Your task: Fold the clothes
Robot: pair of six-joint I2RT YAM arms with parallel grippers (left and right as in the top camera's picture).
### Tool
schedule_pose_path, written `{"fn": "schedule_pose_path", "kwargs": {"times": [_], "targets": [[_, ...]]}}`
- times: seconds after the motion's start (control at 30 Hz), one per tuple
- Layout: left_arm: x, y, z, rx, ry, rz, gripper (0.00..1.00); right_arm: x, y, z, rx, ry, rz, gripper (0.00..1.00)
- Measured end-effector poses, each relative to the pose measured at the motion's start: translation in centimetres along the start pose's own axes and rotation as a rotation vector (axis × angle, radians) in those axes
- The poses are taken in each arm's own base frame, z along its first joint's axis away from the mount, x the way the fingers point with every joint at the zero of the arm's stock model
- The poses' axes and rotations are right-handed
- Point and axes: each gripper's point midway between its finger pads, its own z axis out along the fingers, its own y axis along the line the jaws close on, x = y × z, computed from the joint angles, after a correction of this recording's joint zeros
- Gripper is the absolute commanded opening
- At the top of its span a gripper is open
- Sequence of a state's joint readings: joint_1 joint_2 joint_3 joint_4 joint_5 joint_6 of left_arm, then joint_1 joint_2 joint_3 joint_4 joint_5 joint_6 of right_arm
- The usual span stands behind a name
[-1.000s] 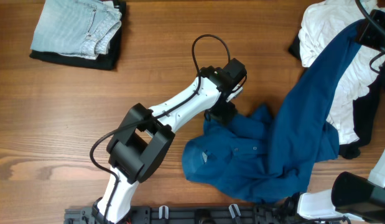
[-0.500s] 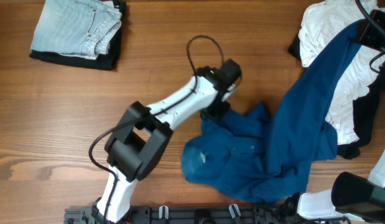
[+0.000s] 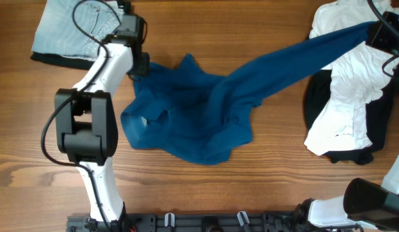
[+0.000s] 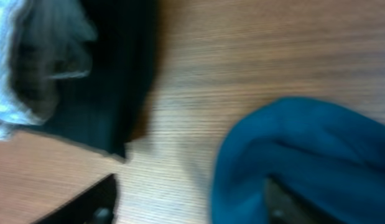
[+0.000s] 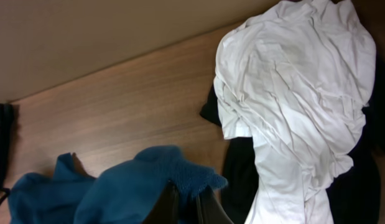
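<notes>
Comparing with a second ago, the left gripper [image 3: 140,64] is now sitting far over beside the folded pale jeans [image 3: 80,29]. The blue garment [image 3: 186,116] is lying dragged along with it, its crumpled bulk just beside and below that gripper instead of heaped near the right arm's base. In the blurred wrist view its fingers are standing spread, with the cloth's edge reaching one of them, so it is probably letting go. The right gripper [image 3: 379,33] is staying pinched on the garment's far end, above the white garment [image 3: 344,96]. This is drawing the cloth out long, likely helping to flatten it before any fold. Its long axis is running from the left gripper to the right one, with the narrow end pointing at the right gripper.
</notes>
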State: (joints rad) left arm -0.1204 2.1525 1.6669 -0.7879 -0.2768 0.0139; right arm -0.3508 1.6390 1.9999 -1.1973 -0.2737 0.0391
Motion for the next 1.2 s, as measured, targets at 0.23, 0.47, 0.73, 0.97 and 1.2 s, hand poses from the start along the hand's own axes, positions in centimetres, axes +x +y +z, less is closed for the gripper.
{"fn": "schedule_pose_path", "kwargs": {"times": [0.23,0.47,0.73,0.97,1.2], "targets": [[-0.2,-2.6,-8.8,0.175,0.058,0.061,0.86,0.2,0.1,0.0,-0.003,0.008,0.002,0.04],[9.9,-12.9,-15.2,0.434,0.306,0.328,0.89,0.2,0.1,0.0,-0.004,0.009,0.002,0.05],[20.6,-20.8,-11.2,0.454,0.439,0.513,0.88,0.2,0.1,0.0,-0.007,0.006,0.002,0.04],[23.6,-21.9,-9.3,0.472,0.445,0.532,0.86,0.0,0.1,0.0,-0.007,0.0,0.0,0.04],[23.8,-22.9,-9.9,0.537,0.452,0.512,0.77,0.0,0.1,0.0,-0.007,0.0,0.0,0.04]]}}
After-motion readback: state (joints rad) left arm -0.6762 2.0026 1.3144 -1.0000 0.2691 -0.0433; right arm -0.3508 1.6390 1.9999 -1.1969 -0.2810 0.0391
